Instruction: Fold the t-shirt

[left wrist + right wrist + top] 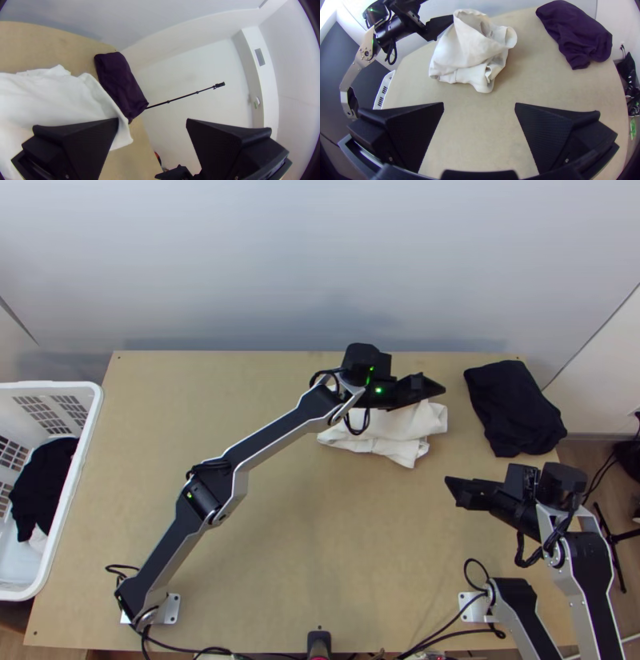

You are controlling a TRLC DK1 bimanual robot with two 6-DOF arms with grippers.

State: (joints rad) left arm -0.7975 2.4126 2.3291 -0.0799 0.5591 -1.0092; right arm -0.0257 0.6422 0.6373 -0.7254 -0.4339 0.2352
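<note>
white t-shirt bunched, top view, upper right of centre | left gripper at its upper edge, fingers wide apart | right gripper below right of it, fingers apart | dark cloth upper right

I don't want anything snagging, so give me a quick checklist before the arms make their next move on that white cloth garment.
1. Left gripper open: ok, fingers wide apart.
2. Right gripper open and off the cloth: ok.
3. White cloth garment spread flat: not ok, loosely bunched, layers overlapping.
4. Dark cloth bundle apart from the white garment: ok, table between them.
5. Left gripper not touching the white garment: cannot tell, it is right at it.
</note>
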